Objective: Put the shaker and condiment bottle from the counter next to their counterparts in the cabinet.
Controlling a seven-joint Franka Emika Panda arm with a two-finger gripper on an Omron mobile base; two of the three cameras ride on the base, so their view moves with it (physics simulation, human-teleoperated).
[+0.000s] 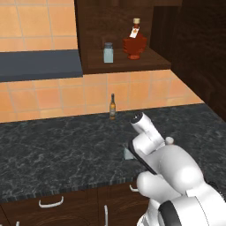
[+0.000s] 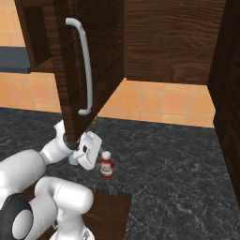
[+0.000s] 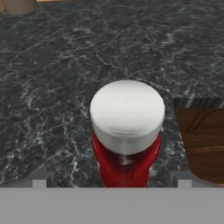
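1. Near the lower centre of the hand view, the condiment bottle [image 3: 126, 135] stands upright on the desk [image 3: 52, 87], white-grey cap up, red body below. Its long axis is vertical; the camera looks down on the cap at a slant.
2. End effector [image 3: 111, 181]: released, jaws spread wide, one fingertip either side of the bottle's lower body with a gap on both sides. Nothing is grasped. My reading is that the jaws are set to straddle the bottle ahead of a close.
3. Right base view: bottle at lower centre of the frame, close to the desk's front edge, just beside the white hand [image 2: 86, 150]. The hand reaches toward it at a slant, coming in from the left of the frame.
4. Left base view, upper centre: the cabinet [image 1: 123, 66] stands open; on its shelf are the twin shaker [image 1: 108, 53] and, just to its right, the red flask [image 1: 135, 42] with tan stopper, both upright and slightly apart. These mark where the items should go, so room beside the flask matters.
5. A slim dark brown bottle [image 1: 112, 107] stands upright at the back of the desk against the tiled wall; not part of the job.
6. A pale corner shows behind the arm [image 1: 145, 132] in the left base view, possibly the desk's shaker; cannot confirm.
7. Cabinet door [image 2: 89, 65] hangs open above the hand in the right base view; judged a clearance risk on lifting.
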